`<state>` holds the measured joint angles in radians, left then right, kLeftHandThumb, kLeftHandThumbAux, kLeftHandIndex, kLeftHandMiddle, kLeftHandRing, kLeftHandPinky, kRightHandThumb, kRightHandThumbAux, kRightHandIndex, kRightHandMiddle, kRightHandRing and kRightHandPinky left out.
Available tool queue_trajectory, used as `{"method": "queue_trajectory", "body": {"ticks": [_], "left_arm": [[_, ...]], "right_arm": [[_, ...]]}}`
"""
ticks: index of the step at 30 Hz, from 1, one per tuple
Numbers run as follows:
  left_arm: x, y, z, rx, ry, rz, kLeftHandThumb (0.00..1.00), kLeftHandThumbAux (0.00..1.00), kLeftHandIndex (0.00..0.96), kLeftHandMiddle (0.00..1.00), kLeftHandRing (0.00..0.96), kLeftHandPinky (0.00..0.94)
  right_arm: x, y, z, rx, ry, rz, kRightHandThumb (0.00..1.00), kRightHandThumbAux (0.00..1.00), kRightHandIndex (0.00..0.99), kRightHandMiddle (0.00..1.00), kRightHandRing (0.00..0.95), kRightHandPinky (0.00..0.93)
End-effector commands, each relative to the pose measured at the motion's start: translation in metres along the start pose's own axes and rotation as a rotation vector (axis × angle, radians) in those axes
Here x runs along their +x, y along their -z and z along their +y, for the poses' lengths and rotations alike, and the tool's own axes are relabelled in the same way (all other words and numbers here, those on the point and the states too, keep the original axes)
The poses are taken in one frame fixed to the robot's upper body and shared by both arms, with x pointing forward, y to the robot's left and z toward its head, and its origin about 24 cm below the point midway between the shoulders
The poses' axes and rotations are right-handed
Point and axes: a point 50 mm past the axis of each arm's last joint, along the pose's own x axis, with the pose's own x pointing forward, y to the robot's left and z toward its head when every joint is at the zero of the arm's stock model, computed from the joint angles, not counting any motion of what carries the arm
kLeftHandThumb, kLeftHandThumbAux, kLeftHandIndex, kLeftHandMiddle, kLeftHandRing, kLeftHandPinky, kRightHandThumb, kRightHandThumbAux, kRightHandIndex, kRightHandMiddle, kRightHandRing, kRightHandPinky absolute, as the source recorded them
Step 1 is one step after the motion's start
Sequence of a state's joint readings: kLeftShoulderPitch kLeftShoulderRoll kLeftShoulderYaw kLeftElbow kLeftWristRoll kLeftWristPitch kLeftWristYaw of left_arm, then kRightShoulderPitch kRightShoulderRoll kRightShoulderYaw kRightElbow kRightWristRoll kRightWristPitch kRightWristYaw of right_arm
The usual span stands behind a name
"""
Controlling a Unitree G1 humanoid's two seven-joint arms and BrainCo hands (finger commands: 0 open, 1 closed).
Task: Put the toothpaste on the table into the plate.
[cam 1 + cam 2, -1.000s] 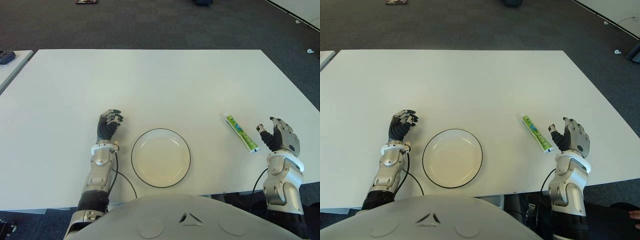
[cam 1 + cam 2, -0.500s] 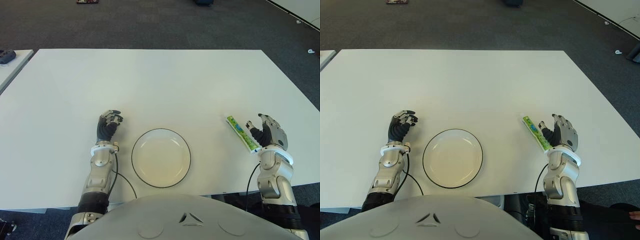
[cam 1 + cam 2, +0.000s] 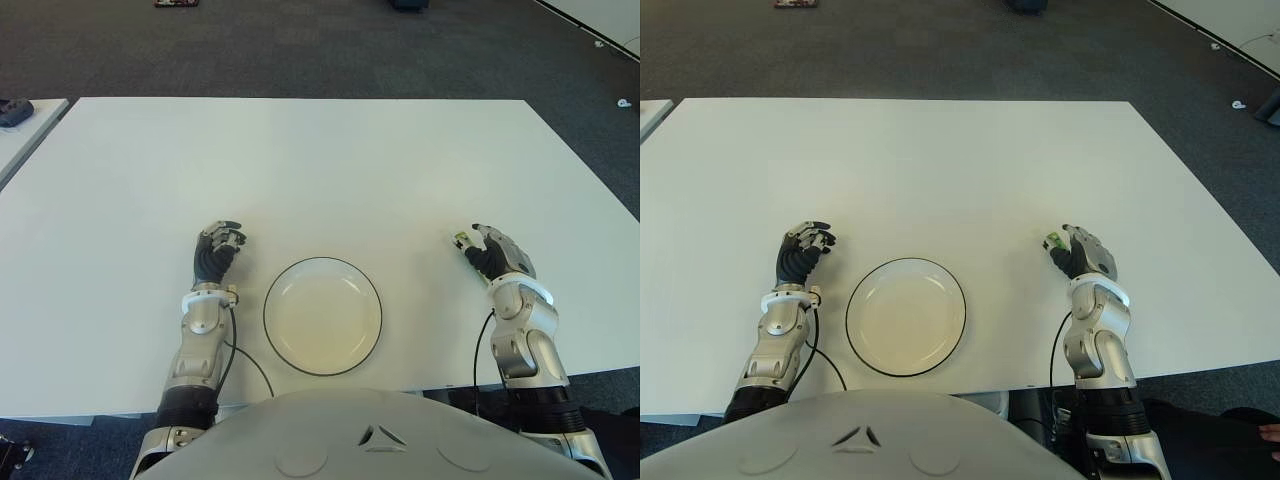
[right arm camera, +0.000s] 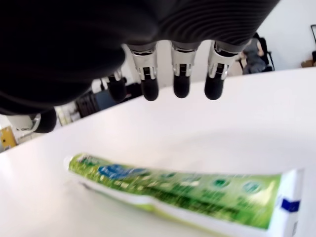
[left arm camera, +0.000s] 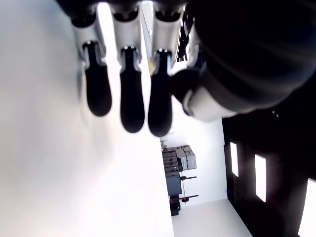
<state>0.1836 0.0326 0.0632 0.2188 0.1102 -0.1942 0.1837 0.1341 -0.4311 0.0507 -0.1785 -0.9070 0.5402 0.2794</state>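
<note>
The toothpaste [image 4: 197, 190], a green and white tube, lies flat on the white table [image 3: 320, 170] right of the plate. My right hand [image 3: 495, 255] hovers over it and covers most of it; only one end [image 3: 460, 240] pokes out on the left. In the right wrist view its fingers [image 4: 181, 86] stretch out above the tube without gripping it. The white plate [image 3: 266, 315] with a dark rim sits near the table's front edge and holds nothing. Left of the plate is my left hand [image 3: 216, 250], loosely curled and holding nothing.
The table's front edge runs just behind both forearms. Dark carpet surrounds the table. A second white table's corner [image 3: 20, 125] shows at the far left with a dark object on it.
My right hand has moved left and forward from beside the tube's near end to over the tube, now covering most of it. The left hand and plate have not moved.
</note>
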Motion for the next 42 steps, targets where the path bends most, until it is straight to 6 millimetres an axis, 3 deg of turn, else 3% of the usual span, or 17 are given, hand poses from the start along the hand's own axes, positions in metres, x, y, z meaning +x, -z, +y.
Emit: {"method": "queue_trajectory", "body": {"ticks": [1,9,42], "left_arm": [[-0.003,0.005,0.001,-0.001,-0.002,0.036,0.702,0.721,0.428,0.533,0.52,0.477],[-0.003,0.005,0.001,-0.007,-0.006,0.052,0.702,0.72,0.429,0.537,0.518,0.451],[-0.003,0.004,0.005,0.003,-0.01,0.04,0.703,0.719,0.429,0.545,0.532,0.49]], "right_arm": [[0.002,0.0,0.002,-0.011,-0.033,0.029,0.525,0.153,0.0,0.0,0.0,0.0],[0.001,-0.007,0.002,0.001,-0.024,0.021,0.529,0.152,0.0,0.0,0.0,0.0],[-0.001,-0.015,0.008,0.016,-0.062,0.014,0.525,0.157,0.0,0.0,0.0,0.0]]}}
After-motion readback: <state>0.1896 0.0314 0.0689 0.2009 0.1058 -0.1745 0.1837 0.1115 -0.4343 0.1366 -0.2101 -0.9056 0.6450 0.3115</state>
